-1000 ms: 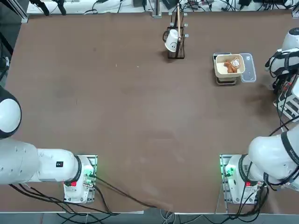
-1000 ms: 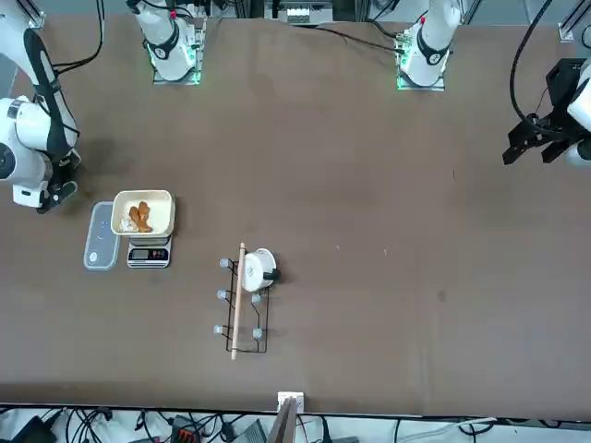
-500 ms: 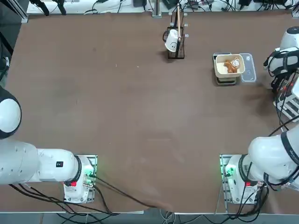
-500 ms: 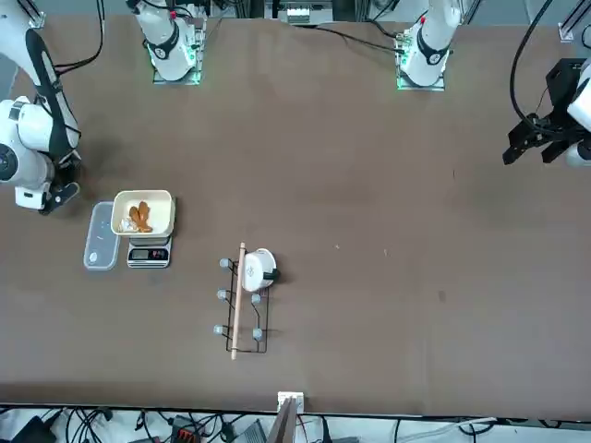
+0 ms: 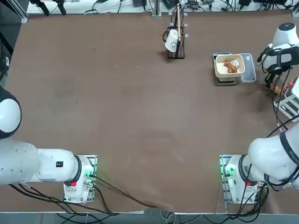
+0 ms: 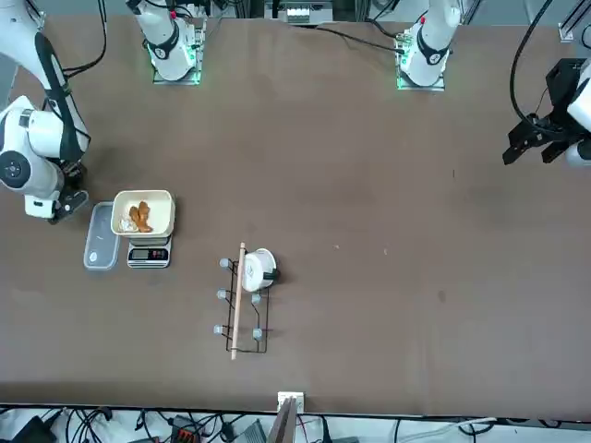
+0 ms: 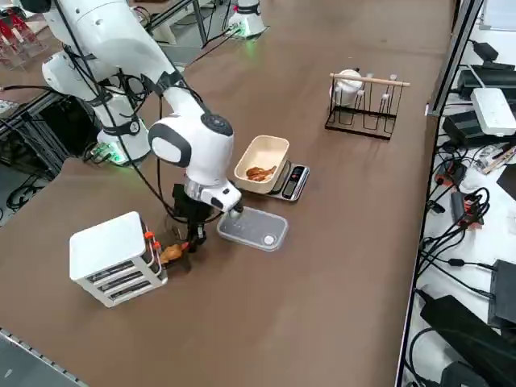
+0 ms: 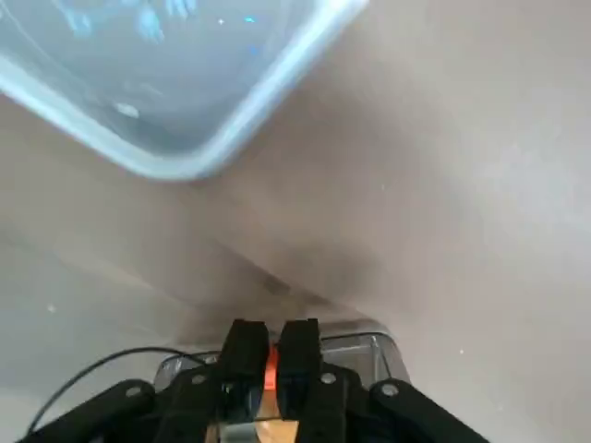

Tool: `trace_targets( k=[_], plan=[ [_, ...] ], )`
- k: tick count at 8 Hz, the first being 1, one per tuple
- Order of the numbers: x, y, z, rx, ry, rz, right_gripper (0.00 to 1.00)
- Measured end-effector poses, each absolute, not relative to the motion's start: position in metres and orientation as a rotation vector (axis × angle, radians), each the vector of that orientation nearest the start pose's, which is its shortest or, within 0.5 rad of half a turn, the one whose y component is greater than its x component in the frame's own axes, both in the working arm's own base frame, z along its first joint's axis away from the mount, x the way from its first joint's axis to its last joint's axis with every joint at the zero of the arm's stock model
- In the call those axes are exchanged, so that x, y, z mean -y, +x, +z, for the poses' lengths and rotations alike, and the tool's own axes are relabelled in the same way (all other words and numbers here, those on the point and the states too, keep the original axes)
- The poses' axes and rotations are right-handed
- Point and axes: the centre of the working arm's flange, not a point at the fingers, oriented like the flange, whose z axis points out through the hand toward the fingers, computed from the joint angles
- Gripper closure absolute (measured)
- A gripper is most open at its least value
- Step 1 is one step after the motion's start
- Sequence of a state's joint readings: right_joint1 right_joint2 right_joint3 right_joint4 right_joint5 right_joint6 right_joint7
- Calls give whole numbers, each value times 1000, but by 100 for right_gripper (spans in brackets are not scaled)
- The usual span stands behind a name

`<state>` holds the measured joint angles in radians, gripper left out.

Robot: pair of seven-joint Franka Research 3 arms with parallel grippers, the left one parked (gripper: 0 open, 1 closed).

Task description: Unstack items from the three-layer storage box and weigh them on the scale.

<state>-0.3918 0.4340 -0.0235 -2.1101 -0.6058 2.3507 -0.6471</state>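
Observation:
My right gripper (image 7: 192,242) hangs low over the table between the white three-layer storage box (image 7: 113,256) and the clear flat tray (image 7: 252,228). It is shut on an orange-brown item (image 7: 172,253) that pokes out toward the box. In the wrist view an orange bit (image 8: 271,372) sits between the black fingers (image 8: 245,351), with the tray's corner (image 8: 185,83) beyond. From above, the gripper (image 5: 275,87) is right of the tray (image 5: 248,68). Orange-brown items (image 5: 229,66) lie in the cream square bowl (image 5: 218,70) on the scale (image 5: 226,81).
A dark rack with a white cup (image 5: 173,42) stands at the far middle of the table. The storage box (image 5: 292,105) sits at the table's right edge. In the front view the bowl (image 6: 118,205), the scale (image 6: 149,256) and the tray (image 6: 100,247) cluster together beside my arm.
My right arm has moved from the storage box side toward the clear tray, with the gripper still shut. The bowl, scale and rack have not moved.

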Motion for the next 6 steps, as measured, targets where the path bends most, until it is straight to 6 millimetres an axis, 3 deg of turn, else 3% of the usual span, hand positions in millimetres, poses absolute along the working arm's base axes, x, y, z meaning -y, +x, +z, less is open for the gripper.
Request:
trace_targets(
  k=[6],
  plan=[
    [206,532,203,1139,-3134,529,89]
  ],
)
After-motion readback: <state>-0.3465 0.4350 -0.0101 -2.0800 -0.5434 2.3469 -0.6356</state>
